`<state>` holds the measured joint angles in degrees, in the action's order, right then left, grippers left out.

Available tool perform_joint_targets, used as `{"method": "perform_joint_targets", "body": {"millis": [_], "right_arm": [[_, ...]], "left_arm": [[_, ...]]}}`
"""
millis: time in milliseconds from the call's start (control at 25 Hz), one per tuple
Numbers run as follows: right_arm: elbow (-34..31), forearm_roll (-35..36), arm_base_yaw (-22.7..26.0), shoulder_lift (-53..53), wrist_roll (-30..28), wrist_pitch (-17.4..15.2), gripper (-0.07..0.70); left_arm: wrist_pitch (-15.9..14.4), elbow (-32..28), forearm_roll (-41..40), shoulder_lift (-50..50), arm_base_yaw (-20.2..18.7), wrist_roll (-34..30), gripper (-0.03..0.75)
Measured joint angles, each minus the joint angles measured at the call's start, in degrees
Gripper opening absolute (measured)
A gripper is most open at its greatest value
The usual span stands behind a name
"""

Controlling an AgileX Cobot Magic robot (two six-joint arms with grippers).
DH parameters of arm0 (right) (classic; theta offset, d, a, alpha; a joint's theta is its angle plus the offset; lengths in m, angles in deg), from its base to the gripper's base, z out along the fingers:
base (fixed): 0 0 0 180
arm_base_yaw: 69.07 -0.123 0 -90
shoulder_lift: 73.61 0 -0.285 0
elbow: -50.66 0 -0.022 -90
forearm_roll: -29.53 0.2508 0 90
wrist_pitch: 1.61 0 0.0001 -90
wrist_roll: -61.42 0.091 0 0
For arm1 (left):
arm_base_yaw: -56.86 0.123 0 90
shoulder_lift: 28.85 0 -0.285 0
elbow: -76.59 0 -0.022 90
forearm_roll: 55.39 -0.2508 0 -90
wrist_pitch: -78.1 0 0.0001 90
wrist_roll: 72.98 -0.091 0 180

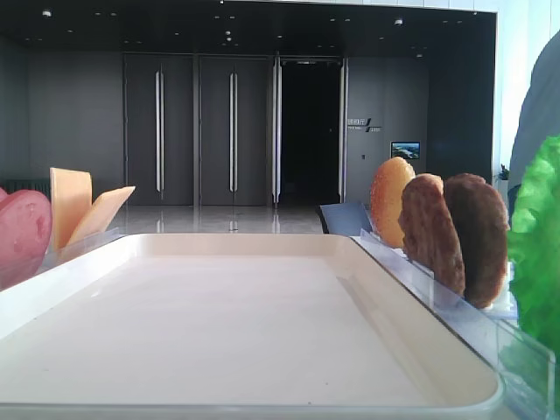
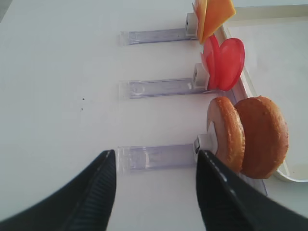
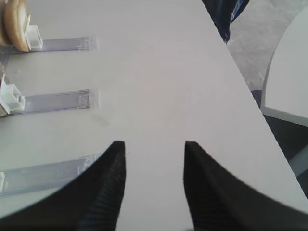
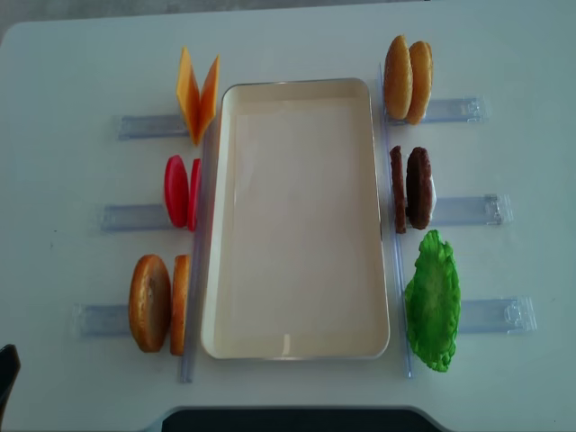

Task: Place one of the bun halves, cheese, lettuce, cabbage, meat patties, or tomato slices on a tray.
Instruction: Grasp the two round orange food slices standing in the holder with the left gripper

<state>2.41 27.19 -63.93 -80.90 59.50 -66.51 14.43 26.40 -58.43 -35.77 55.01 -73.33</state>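
Presently, as I read my cameras, largest item first:

Table [image 4: 297, 45]: white, carrying everything listed below.

Tray [image 4: 297, 346]: cream-white, rounded corners, low rim, lying lengthwise at the table's middle; I see nothing on its floor.

Clear racks [image 4: 468, 315]: three on each side of the tray, each running outward from its long edge.

Lettuce [image 4: 433, 301]: one green ruffled leaf, on the near right rack, just beside the tray.

Bun halves: one pair [image 4: 158, 303] stands on edge in the near left rack, close to the tray's rim; a second pair [image 4: 408, 78] stands in the far right rack.

Meat patties [image 4: 411, 188]: two dark brown discs on edge in the middle right rack, beside the tray.

Tomato slices [image 4: 181, 191]: two red rounds on edge in the middle left rack.

Cheese [image 4: 197, 94]: two orange-yellow squares leaning apart in a V, far left rack.

Left gripper [image 2: 156, 192]: jaws released, parted and holding nothing, hovering over the outer end of the near left rack, short of the buns; only a dark corner of it shows at the overhead view's lower left edge.

Right gripper [image 3: 154, 185]: jaws released, parted over bare table, nothing between them, well outside the right racks
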Motion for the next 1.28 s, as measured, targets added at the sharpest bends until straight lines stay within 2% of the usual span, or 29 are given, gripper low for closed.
{"method": "perform_joint_targets", "body": {"millis": [800, 960, 1160, 1280], "right_arm": [[0.00, 0.00, 0.00, 0.00, 0.00, 0.00, 0.279], [0.00, 0.00, 0.00, 0.00, 0.00, 0.00, 0.279], [0.00, 0.00, 0.00, 0.00, 0.00, 0.00, 0.279], [0.00, 0.00, 0.00, 0.00, 0.00, 0.00, 0.279]], "left_arm": [[-0.05, 0.05, -0.11, 0.00, 0.00, 0.00, 0.408], [-0.60, 1.70, -0.46, -0.79, 0.00, 0.69, 0.408], [-0.46, 5.17, -0.46, -10.20, 0.00, 6.22, 0.408], [-0.54, 9.11, -0.46, -20.07, 0.00, 7.10, 0.408]]}}
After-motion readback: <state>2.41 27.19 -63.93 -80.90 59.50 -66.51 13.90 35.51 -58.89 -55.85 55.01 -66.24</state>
